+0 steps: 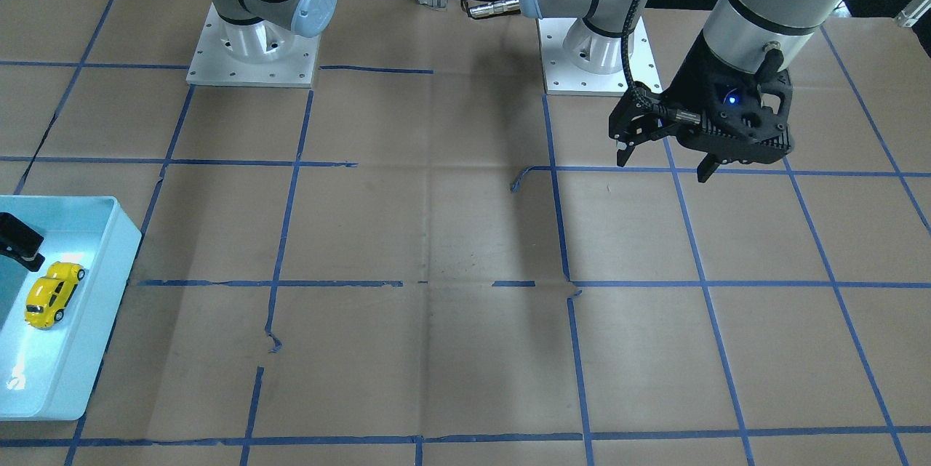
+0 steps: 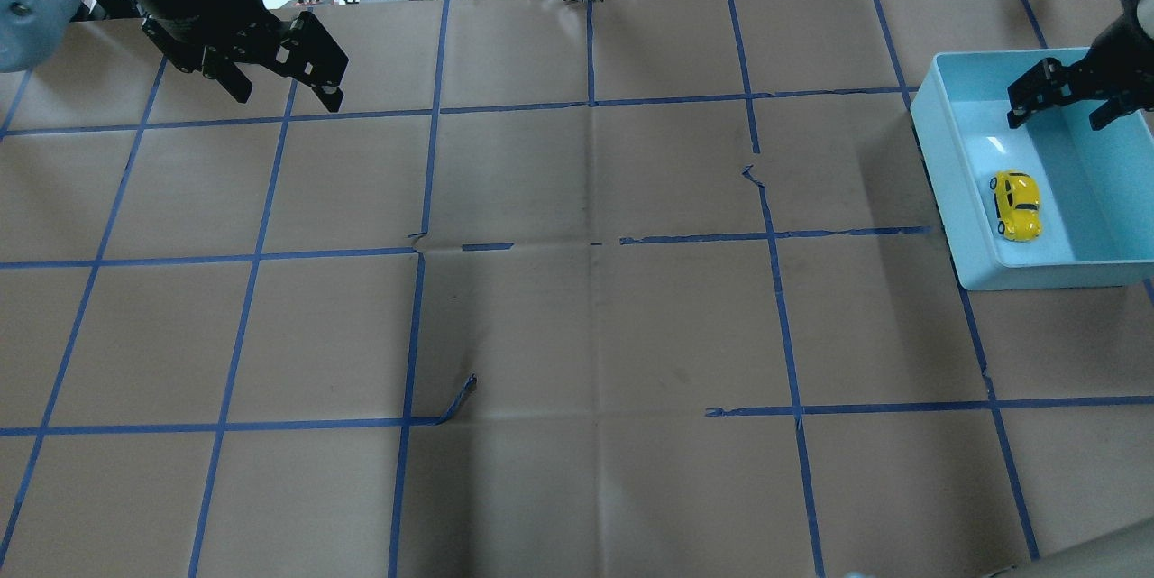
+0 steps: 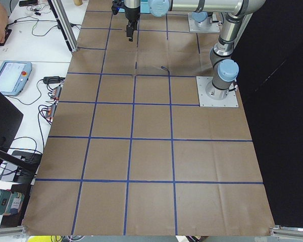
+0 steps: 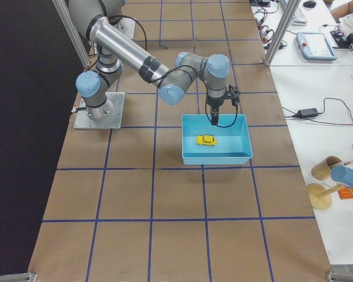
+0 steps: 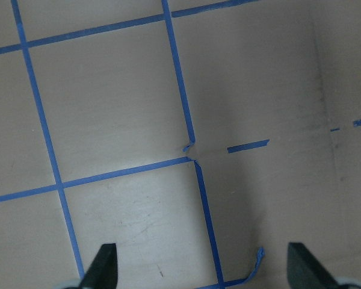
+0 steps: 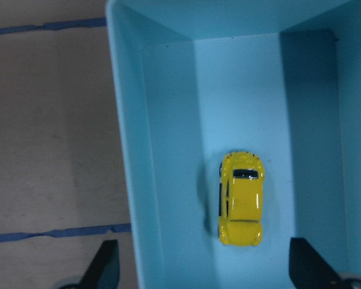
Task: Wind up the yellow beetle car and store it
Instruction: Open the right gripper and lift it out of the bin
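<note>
The yellow beetle car [image 2: 1017,204] lies on the floor of a light blue bin [image 2: 938,163] at the table's right end. It also shows in the front view [image 1: 53,294], the right side view [image 4: 206,140] and the right wrist view [image 6: 241,198]. My right gripper [image 2: 1059,114] hangs open and empty above the bin, apart from the car; in its wrist view [image 6: 204,268] the car lies between and ahead of the fingers. My left gripper [image 2: 288,98] is open and empty above the bare table at the far left, also seen in the front view [image 1: 663,166].
Brown paper with a blue tape grid covers the table, with a loose tape curl [image 2: 464,393] near the middle. The two arm bases [image 1: 252,51] [image 1: 600,51] stand at the robot's edge. Cables and a pendant [image 3: 10,78] lie off the table.
</note>
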Tool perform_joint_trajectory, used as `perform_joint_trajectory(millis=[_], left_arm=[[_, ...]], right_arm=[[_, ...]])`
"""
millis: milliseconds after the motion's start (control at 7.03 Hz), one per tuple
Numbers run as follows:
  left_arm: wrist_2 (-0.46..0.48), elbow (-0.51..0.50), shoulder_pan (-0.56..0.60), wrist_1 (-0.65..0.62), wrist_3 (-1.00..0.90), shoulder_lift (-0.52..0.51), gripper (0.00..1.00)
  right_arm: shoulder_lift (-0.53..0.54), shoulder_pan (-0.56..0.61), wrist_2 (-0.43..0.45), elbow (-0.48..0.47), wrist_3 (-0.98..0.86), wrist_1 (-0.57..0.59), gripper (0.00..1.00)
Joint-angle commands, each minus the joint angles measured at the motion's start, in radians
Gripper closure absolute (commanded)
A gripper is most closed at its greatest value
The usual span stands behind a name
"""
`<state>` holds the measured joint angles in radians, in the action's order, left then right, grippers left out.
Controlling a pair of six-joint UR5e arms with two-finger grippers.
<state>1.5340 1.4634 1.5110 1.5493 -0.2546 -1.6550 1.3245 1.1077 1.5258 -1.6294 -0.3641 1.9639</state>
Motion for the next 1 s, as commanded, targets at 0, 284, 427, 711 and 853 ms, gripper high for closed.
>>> perform_joint_trajectory(millis=[0, 284, 427, 711, 853], left_arm=[[0.0, 0.0, 0.0, 0.0, 0.0, 0.0, 0.01], [0.0, 0.0, 0.0, 0.0, 0.0, 0.0, 0.01], [0.0, 0.0, 0.0, 0.0, 0.0, 0.0, 0.01], [0.0, 0.0, 0.0, 0.0, 0.0, 0.0, 0.01], [0.0, 0.0, 0.0, 0.0, 0.0, 0.0, 0.01]], right_arm=[[0.1, 0.171, 0.007, 0.069, 0.258, -0.164, 0.0], [0.172, 0.376, 0.02, 0.062, 0.495, -0.169, 0.0], [0.174, 0.383, 0.013, 0.074, 0.522, -0.262, 0.0], [0.179, 0.392, 0.016, 0.076, 0.522, -0.309, 0.0], [0.185, 0.394, 0.014, 0.076, 0.522, -0.312, 0.0]])
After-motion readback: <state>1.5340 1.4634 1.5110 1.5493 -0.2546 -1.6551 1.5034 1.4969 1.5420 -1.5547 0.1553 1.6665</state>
